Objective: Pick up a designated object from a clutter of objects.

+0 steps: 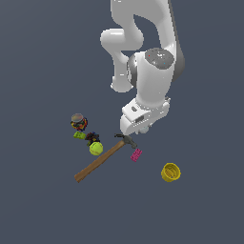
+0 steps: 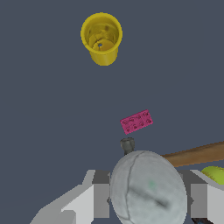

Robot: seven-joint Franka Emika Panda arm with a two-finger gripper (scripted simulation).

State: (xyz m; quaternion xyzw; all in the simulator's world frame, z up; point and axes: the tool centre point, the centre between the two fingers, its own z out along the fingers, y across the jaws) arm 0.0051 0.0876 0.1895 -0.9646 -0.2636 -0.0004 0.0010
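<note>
Item — grey-white ball [image 2: 148, 188], clenched in gripper [image 2: 146, 194].
Grasp done — lift clear of hammer [image 1: 102, 158] seemingly left.

- not a real room at all, it's a simulator scene: flat, featureless dark slate-grey floor [image 1: 38, 205] filling both views, no walls or furniture
- white robot arm [image 1: 147, 81] looks smooth and plasticky, clean CG shading
- random test props scattered around: hammer [image 1: 102, 159], yellow cup [image 1: 170, 172], pink brick [image 1: 137, 155], green ball [image 1: 96, 148], can [image 1: 78, 122]
</note>
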